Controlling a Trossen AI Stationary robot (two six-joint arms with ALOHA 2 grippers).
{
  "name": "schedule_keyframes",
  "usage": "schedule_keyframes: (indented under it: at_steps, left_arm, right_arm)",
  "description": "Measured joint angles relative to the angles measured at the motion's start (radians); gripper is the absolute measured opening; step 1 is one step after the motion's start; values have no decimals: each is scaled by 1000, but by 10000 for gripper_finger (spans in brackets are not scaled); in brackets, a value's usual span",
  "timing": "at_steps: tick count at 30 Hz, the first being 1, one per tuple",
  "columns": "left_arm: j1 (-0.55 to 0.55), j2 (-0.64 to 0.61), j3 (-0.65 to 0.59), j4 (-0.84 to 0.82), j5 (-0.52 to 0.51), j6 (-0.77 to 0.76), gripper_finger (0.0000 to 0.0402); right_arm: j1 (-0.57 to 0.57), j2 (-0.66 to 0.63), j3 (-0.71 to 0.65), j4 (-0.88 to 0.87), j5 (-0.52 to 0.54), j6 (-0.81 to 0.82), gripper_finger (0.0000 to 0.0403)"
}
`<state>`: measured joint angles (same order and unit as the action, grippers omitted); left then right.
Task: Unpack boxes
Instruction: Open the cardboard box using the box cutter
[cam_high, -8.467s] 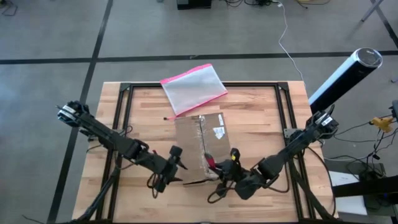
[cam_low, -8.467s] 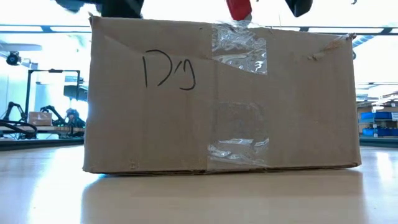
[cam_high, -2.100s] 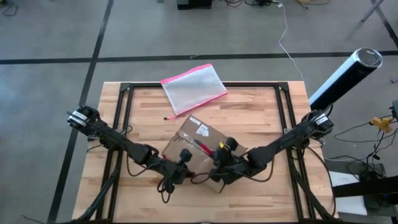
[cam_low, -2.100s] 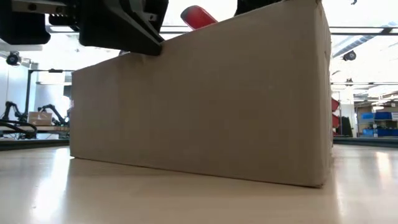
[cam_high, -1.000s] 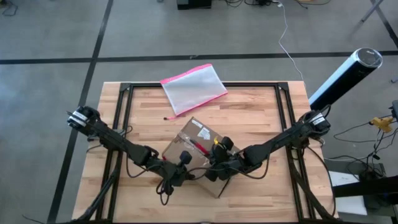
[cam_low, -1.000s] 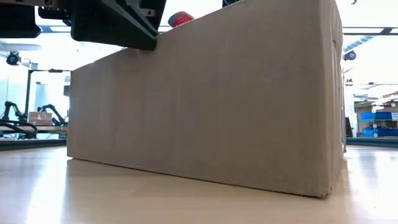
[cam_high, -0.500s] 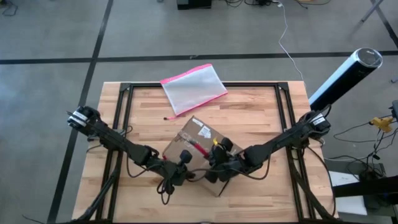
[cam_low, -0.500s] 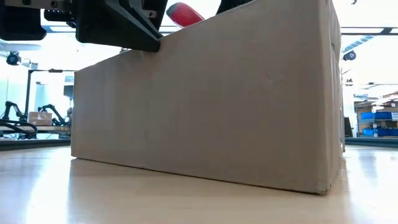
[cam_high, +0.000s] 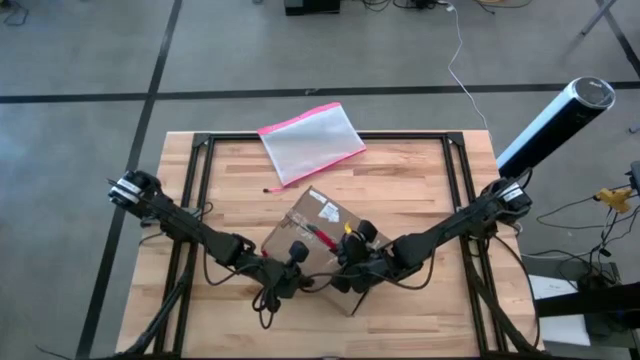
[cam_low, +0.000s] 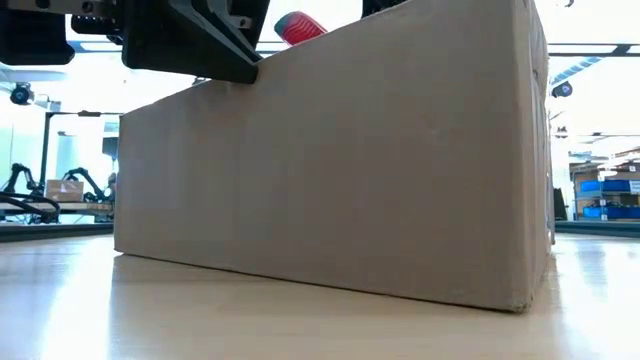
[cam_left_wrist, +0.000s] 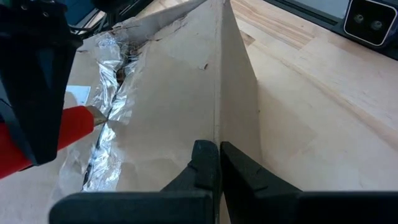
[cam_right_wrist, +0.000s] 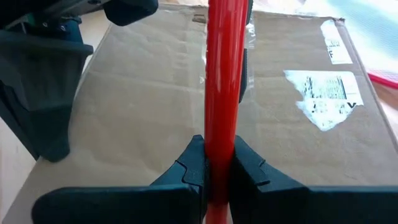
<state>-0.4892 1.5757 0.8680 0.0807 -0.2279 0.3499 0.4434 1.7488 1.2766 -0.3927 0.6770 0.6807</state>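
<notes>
The brown cardboard box (cam_high: 300, 228) stands on the table's middle, turned askew, with crinkled clear tape (cam_left_wrist: 115, 118) along its top seam and a white label (cam_right_wrist: 323, 93). My left gripper (cam_high: 296, 258) is shut at the box's near left top edge. My right gripper (cam_high: 345, 264) is over the box's near right part, shut on a red-handled tool (cam_right_wrist: 221, 74). The tool's metal tip (cam_left_wrist: 96, 114) is at the taped seam. In the low view the box (cam_low: 330, 170) fills the picture, its bottom flat on the table. My left gripper sets its shut fingertips (cam_left_wrist: 208, 158) on the box's top edge (cam_left_wrist: 219, 124), where the top face meets a side wall. It comes slanting down from the table's left. My right gripper pinches the red handle (cam_right_wrist: 219, 140) between its two fingers. The fingers lie along the handle, which reaches forward over the box top, clear of the table.
A pink-edged translucent pouch (cam_high: 310, 142) lies flat at the table's far edge. A black-and-white cylinder (cam_high: 555, 125) stands off the far right corner. A black frame (cam_high: 200, 150) runs around the tabletop. Bare wood lies left and right of the box.
The red handle has shifted slightly above the box top in my right gripper. The box's left end has slid a little. Both grippers stay shut.
</notes>
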Motion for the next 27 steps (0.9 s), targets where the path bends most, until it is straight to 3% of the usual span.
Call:
schedule_keyframes:
  at_steps: [27]
  left_arm:
    - [0,-3,0,2,22,-1,0]
  right_arm:
    - [-38,54,-2,92,24,-76,19]
